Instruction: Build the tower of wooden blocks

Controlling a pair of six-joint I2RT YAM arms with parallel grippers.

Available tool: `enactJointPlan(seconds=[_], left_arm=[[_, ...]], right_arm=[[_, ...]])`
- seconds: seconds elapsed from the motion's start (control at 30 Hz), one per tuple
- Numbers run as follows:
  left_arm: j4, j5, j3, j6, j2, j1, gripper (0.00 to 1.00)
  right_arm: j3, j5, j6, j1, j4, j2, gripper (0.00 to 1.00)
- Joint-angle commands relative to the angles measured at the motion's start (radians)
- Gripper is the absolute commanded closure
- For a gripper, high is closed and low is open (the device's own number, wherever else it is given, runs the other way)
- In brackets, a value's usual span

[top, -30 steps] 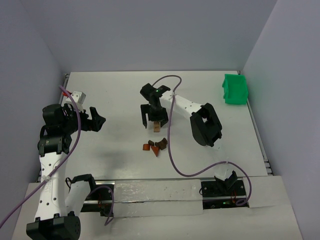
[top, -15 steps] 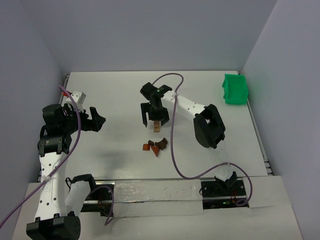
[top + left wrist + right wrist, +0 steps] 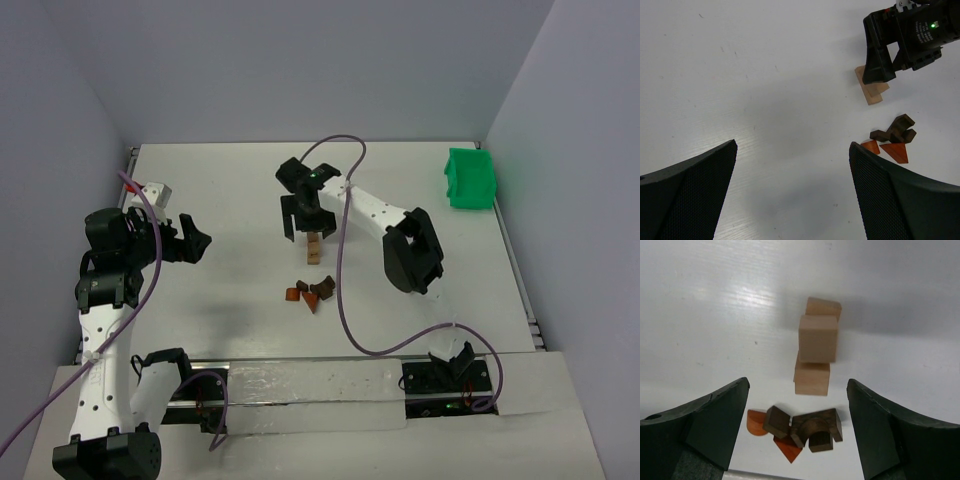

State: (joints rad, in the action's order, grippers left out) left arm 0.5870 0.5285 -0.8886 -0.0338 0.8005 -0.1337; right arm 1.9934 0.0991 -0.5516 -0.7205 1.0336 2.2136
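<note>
Overhead view of a white table with two robot arms. The right gripper [image 3: 307, 222] hangs above the middle of the table, its two fingers spread wide and holding nothing. Straight below it stands the wood block tower [image 3: 314, 250], a low, narrow build of light tan blocks with its long axis lying front to back along the table. In the right wrist view the tower [image 3: 815, 346] sits centred in the open gap between the right fingers [image 3: 715, 422], touching neither, with three tan blocks visible one behind another. Just beside the tower's foot, on the side toward the arm bases, lie the loose wood blocks [image 3: 310, 292]: dark brown pieces, one arched, and reddish-brown wedges, huddled together and touching. The left gripper [image 3: 197, 238] hovers well apart at the left side of the table, its fingers also spread and empty, aimed toward the pile. A green bin [image 3: 470, 180] sits at the far right corner. The right arm is much the nearer to both tower and loose blocks, so the next pick likely means shifting back toward the bases and descending on the pile.
</note>
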Motion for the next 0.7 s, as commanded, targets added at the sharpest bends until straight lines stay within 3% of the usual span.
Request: enactJointPlan(seconds=[0.0,0.67], left_arm=[[-0.032,0.003,-0.016,0.002,0.000,-0.009,0.01],[-0.033,0.004,-0.015,0.001,0.007,-0.008,0.01]], right_arm=[[0.069,0.044,-0.004,0.018,0.031,0.071,0.14],[0.092,-0.003,-0.007,0.030,0.034,0.167,0.23]])
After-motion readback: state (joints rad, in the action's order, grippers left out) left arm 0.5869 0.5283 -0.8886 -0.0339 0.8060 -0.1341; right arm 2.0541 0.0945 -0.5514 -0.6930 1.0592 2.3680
